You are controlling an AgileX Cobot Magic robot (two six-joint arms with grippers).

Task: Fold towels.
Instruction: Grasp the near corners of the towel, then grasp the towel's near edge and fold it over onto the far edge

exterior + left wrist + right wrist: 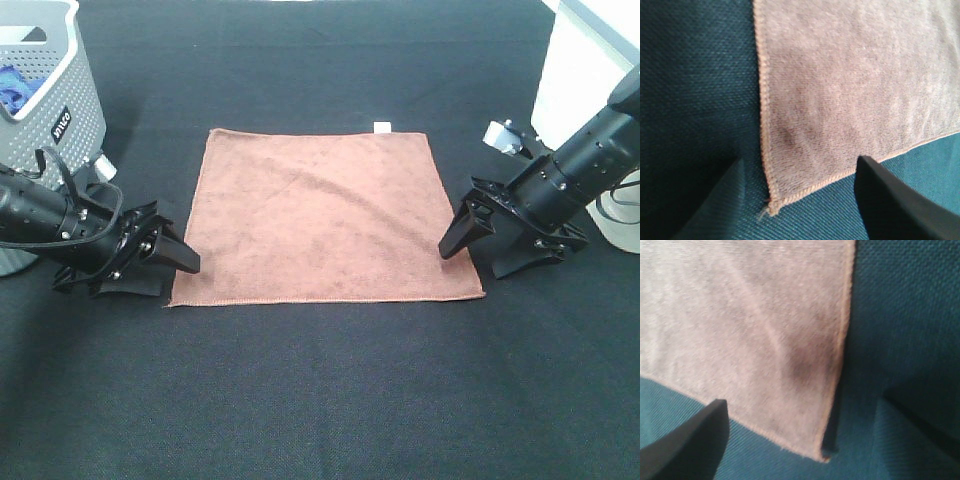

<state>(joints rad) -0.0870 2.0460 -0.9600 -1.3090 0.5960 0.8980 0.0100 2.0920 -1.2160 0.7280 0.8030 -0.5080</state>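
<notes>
While the dark woven cover of the bench [320,400] is filling the foreground, the two claws are sitting just beyond it, one at each near corner of the towel [318,215]. The left claw [170,272] is standing released, its fingers spread and gripping nothing. In the left wrist view the same claw [799,161] is straddling the towel's [850,85] corner, where a stray thread is poking out of the stitched hem [762,100]. The right claw [482,255] is likewise standing released. In its own wrist view, which is blurred, the claw [802,402] is framing the other near corner of the towel [740,330]. Whether any fingertip is pressing on the cloth or only hovering over it is hard to tell, since dark fingers are blending into the dark bench.

The reddish-brown microfibre towel is lying flat and fully spread at the middle of the bench, with faint creases running across it. A small white tag [381,126] is sticking out from the far hem.

At the far left a grey perforated basket [55,95] is standing, cut off by the frame, with something blue [14,85] showing inside it that is too hidden to name. At the far right a white object [590,70] is also running out of frame.
</notes>
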